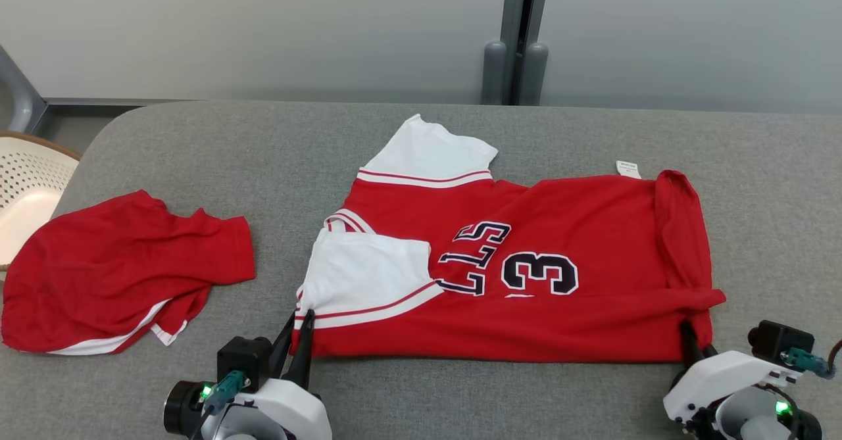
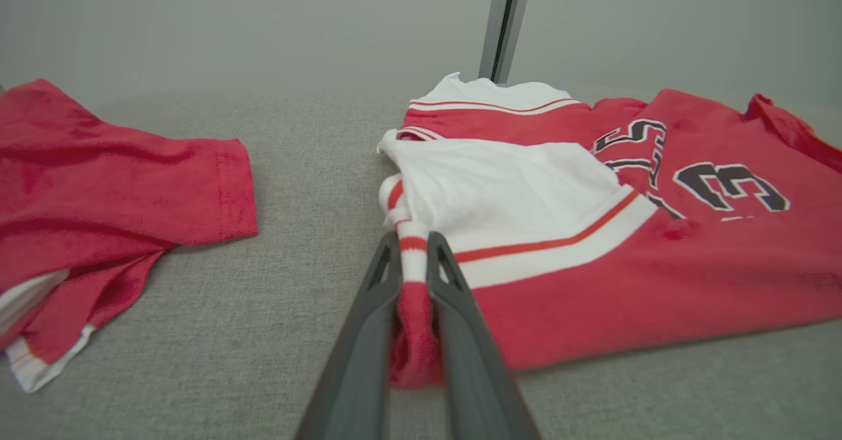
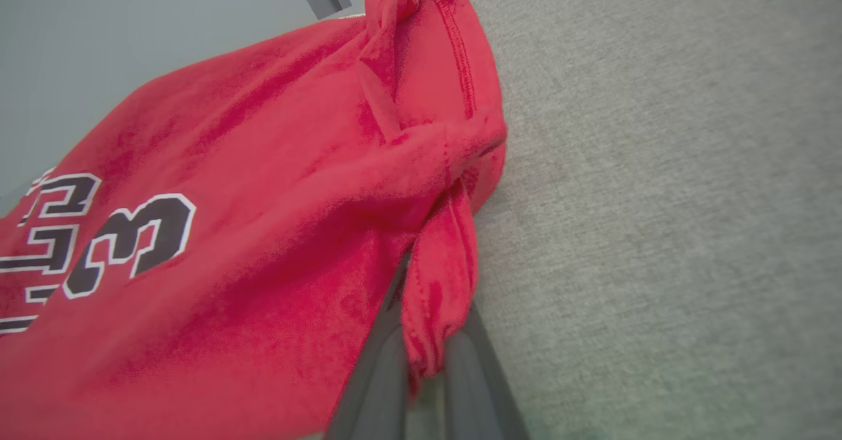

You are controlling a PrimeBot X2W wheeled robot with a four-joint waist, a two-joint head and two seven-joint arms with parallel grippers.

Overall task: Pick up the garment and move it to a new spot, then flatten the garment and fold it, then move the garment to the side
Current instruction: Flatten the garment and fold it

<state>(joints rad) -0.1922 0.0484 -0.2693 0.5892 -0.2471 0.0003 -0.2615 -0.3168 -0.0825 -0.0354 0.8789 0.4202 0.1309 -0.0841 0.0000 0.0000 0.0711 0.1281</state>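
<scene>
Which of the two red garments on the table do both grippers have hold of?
The jersey with the number and white sleeves, pinched by the left gripper and right gripper; the crumpled red garment lies untouched.

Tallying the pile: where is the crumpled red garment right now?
In the head view, the crumpled red garment lies on the left side of the grey table, apart from the numbered jersey to its right.

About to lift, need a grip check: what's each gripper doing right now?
Left gripper: shut on the jersey.
Right gripper: shut on the jersey.
</scene>
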